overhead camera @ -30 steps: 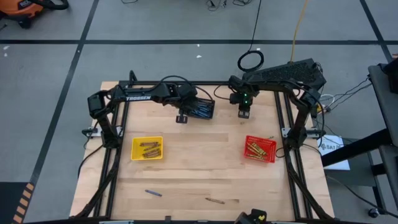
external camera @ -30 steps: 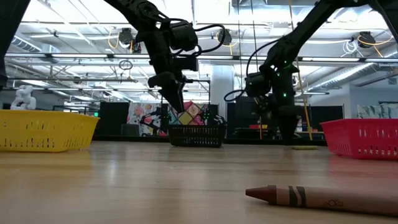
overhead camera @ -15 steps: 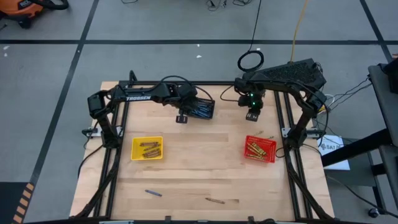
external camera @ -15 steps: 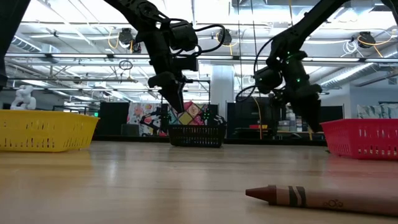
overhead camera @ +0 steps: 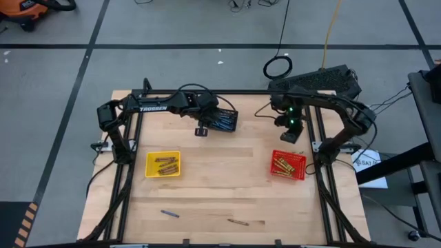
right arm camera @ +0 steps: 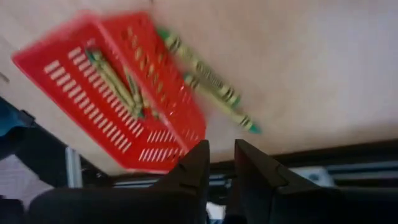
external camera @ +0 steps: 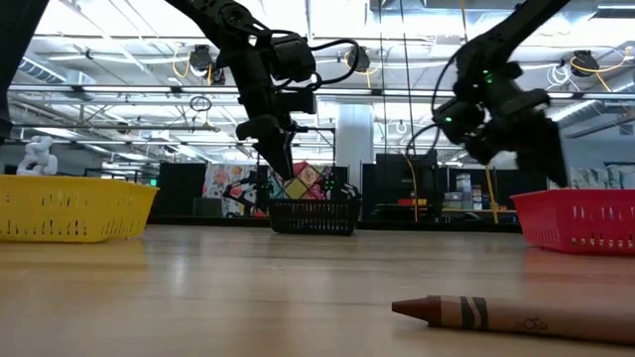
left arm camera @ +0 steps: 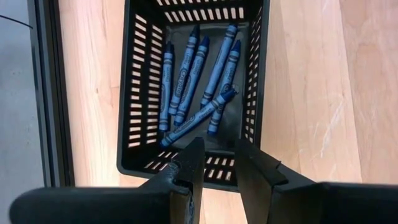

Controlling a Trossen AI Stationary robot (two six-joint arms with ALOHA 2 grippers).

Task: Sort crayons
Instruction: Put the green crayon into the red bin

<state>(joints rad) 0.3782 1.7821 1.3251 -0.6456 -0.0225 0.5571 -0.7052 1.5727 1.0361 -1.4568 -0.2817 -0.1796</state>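
Moving pincer: right pincer point(overhead camera: 290, 133) has swung from the far middle of the surface toward the red basket point(overhead camera: 288, 164) and now hangs just beyond its far edge; fingers a narrow gap apart, nothing seen between them.
Meaning for the task: I judge it is heading for the two olive-green crayons point(right arm camera: 208, 79) lying on the wood just beside the red basket, still unsorted.
Waiting pincer: left pincer point(left arm camera: 214, 163) has not moved, poised over the near rim of the black basket point(left arm camera: 134, 81); fingers slightly apart, empty.
Black basket count: six blue crayons point(left arm camera: 200, 81) inside.
Red basket count: several olive-green crayons, too small to count.
Yellow basket point(overhead camera: 163, 164) count: a few tan-brown crayons, number unclear.
Loose on the surface point(overhead camera: 220, 193), near edge: one blue crayon point(overhead camera: 170, 213) and one brown crayon point(overhead camera: 238, 222), well apart.
Baskets: three.
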